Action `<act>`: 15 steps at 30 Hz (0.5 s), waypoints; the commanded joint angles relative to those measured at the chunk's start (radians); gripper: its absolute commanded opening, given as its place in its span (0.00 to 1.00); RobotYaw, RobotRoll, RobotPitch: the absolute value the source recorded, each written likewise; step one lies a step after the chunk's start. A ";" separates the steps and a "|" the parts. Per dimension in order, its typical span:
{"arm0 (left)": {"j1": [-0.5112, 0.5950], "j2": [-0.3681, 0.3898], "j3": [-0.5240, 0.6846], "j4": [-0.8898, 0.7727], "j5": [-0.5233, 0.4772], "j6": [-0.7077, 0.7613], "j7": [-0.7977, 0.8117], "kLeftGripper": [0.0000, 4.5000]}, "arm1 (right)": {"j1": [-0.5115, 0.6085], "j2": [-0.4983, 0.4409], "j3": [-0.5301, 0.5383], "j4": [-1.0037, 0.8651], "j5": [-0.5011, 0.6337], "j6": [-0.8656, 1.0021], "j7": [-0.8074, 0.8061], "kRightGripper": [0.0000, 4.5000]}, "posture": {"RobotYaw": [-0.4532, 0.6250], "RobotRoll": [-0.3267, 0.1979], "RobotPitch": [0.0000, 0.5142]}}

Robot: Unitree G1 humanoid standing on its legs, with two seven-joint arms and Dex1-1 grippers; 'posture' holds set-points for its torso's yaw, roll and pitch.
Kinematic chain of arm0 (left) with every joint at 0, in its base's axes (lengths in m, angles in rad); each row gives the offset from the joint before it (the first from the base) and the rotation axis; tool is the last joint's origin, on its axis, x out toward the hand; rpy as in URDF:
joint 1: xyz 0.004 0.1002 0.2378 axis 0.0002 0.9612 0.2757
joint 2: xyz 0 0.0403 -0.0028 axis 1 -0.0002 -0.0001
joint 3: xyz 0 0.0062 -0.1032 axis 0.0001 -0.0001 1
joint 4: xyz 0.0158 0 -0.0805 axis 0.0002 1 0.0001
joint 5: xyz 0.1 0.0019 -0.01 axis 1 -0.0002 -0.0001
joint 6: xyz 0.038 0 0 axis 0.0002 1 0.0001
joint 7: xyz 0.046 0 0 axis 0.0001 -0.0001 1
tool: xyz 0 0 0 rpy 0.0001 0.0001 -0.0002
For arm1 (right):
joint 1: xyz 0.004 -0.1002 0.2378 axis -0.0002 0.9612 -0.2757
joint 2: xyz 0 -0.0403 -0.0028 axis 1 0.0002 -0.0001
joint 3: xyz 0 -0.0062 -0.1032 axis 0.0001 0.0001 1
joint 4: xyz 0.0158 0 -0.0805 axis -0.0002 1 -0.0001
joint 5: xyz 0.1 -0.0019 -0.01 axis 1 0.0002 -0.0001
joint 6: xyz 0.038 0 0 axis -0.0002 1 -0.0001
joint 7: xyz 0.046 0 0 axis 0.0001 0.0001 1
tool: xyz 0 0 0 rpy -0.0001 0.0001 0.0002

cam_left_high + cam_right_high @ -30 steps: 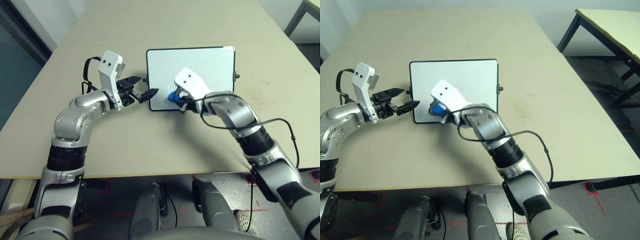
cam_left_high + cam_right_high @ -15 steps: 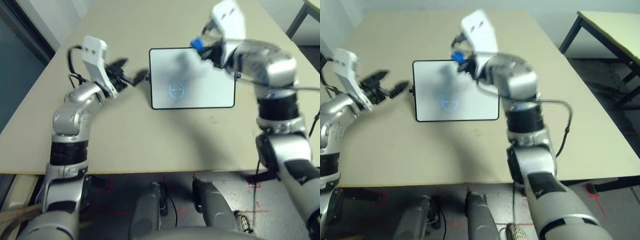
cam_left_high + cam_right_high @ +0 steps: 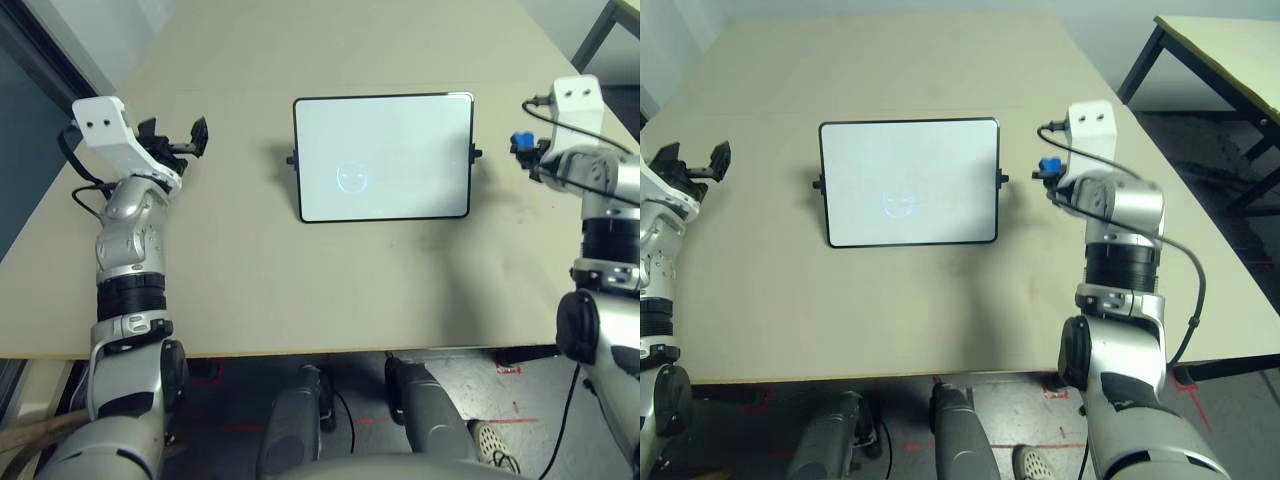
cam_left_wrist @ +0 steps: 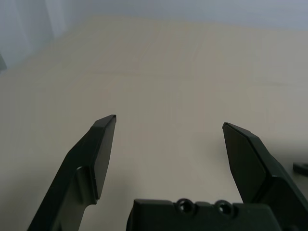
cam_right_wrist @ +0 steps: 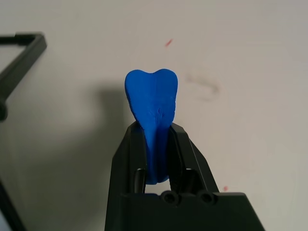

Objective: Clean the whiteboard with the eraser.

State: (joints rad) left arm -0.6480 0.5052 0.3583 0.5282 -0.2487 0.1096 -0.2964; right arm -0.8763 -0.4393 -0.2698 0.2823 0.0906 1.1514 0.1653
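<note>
Right claw (image 5: 155,144) clamped on eraser (image 5: 152,103), beside whiteboard (image 3: 384,156).

Bare table (image 3: 250,290) rings the whiteboard (image 3: 383,155); both arms stand wide.

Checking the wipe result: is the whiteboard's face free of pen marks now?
No. The whiteboard carries a small bluish scribble left of centre, and the eraser is clamped in the right gripper off the board.

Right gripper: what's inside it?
The right gripper is shut on the blue eraser. The eraser's upper half sticks out past the fingers; its lower end between them is visible. It's off the whiteboard.
</note>
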 commanded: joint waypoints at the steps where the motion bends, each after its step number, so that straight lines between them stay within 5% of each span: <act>1: -0.005 0.007 -0.019 0.044 0.012 -0.017 -0.019 1.00 | 0.018 0.014 -0.015 -0.011 0.024 0.007 -0.005 0.13 | 0.30 0.62 0.28; 4: -0.008 -0.011 -0.040 0.060 0.007 0.004 -0.034 1.00 | 0.031 0.037 -0.037 0.035 0.053 -0.033 0.003 0.13 | 0.31 0.62 0.28; 5: -0.007 -0.019 -0.047 0.063 0.006 0.011 -0.037 1.00 | 0.042 0.047 -0.058 0.059 0.063 -0.065 -0.002 0.29 | 0.31 0.62 0.28; 15: -0.050 -0.072 -0.074 0.087 0.012 0.013 -0.008 1.00 | 0.055 -0.009 -0.154 0.195 0.108 -0.398 -0.004 0.99 | 0.30 0.62 0.26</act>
State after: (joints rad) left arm -0.6877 0.4416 0.2912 0.5917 -0.2445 0.1253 -0.3097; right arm -0.8156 -0.4349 -0.3893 0.4421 0.1880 0.8422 0.1745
